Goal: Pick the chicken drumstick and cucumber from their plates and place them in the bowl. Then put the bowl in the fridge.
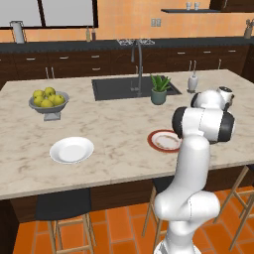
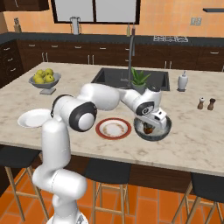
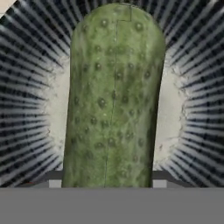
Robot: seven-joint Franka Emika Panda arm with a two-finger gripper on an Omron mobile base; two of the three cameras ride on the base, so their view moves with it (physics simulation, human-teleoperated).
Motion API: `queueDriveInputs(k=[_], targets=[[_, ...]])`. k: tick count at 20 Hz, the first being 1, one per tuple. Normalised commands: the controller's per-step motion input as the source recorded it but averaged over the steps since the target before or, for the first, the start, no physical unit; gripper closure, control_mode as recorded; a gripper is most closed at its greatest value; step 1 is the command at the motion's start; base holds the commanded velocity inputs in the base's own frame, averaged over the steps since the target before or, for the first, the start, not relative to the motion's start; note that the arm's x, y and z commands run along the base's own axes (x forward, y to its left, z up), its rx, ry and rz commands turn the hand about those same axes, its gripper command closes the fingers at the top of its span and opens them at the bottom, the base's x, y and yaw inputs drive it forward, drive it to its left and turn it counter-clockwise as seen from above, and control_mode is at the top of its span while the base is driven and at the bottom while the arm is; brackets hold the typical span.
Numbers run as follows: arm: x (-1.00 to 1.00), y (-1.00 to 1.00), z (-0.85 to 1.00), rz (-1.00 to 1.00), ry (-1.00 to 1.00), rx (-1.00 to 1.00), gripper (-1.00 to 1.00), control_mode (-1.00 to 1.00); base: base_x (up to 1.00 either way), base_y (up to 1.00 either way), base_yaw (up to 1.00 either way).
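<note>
The dark green cucumber (image 3: 113, 96) fills the hand view, upright between my two fingertips. My gripper (image 3: 107, 183) is shut on it and hangs inside the ribbed grey-blue bowl (image 3: 26, 87). From the right base, the gripper (image 2: 151, 124) reaches down into the bowl (image 2: 164, 130), which stands on the island just right of the red-rimmed plate (image 2: 113, 128). A small brown piece (image 2: 148, 129) under the hand looks like the chicken drumstick. The red-rimmed plate (image 1: 163, 140) and the white plate (image 1: 72, 150) are both bare. The fridge is out of view.
A footed grey bowl of yellow-green fruit (image 1: 48, 101) stands at the island's left. The sink (image 1: 119, 88), its faucet (image 1: 139, 64), a potted plant (image 1: 159, 89) and a soap dispenser (image 1: 193, 82) are behind. Salt and pepper shakers (image 2: 206, 103) stand at the right. Stools stand below the front edge.
</note>
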Motion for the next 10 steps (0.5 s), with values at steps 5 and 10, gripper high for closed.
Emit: queueDriveInputs(k=[5,10], targets=[[0.0,0.0,-0.05,0.0,0.0,0.0,-1.0,-1.0,0.0,0.0,0.0],[0.02,0.0,0.12,0.0,0.0,0.0,-1.0,-1.0,0.0,0.0,0.0]])
